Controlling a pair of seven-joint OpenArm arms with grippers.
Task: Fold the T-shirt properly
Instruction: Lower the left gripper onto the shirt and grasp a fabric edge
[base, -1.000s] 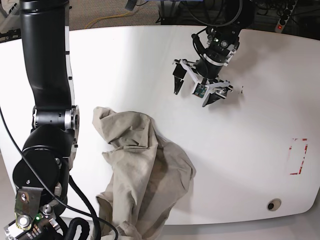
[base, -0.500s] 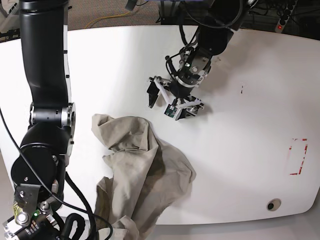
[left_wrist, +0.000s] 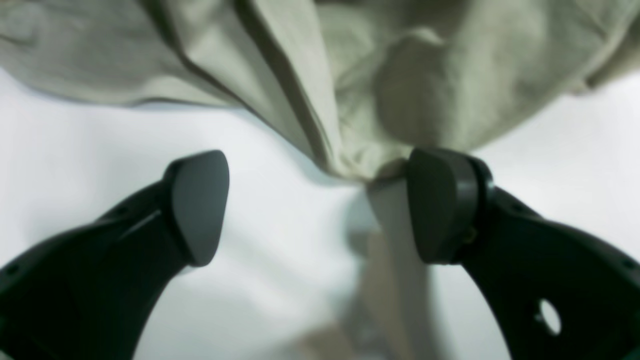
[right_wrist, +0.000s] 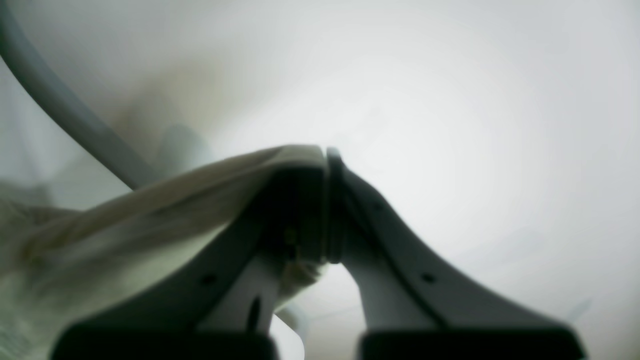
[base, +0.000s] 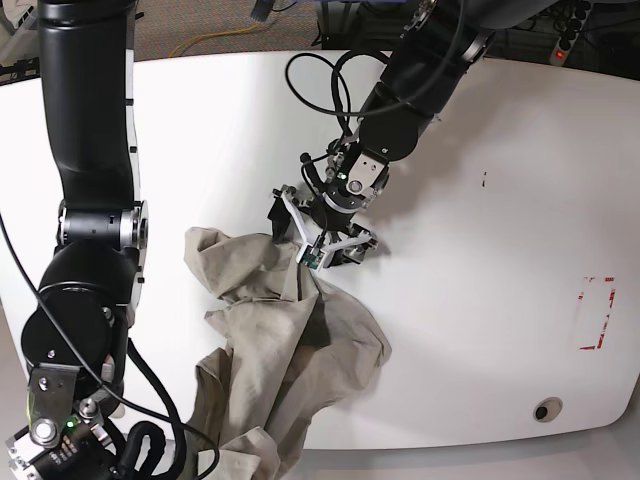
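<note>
The T-shirt (base: 285, 350) lies crumpled on the white table (base: 500, 300), toward the near-left part of its top. Its near part is held up off the table by the right gripper. The fabric is bunched in deep folds, with a raised ridge running from its far tip toward the near edge.

Left gripper (base: 318, 238): at the far edge of the cloth, jaws spread wide. In the left wrist view, one fingertip (left_wrist: 440, 205) touches a puckered point of the fabric (left_wrist: 360, 100). The other fingertip (left_wrist: 200, 200) stands apart from the cloth over bare table. Nothing is clamped between them. The left arm (base: 420, 80) reaches in from the far edge of the table, slanting down toward the shirt, wrist bent so the fingers point at the cloth.

Right gripper (right_wrist: 325, 200): jaws pressed together, with a fold of beige fabric (right_wrist: 150, 220) pinched between them and draping off to one side. The background in that view is blurred. The right arm (base: 90, 200) stands at the left edge of the table as a tall column, folding down past the near edge. The gripper itself is not seen in the base view.
</note>
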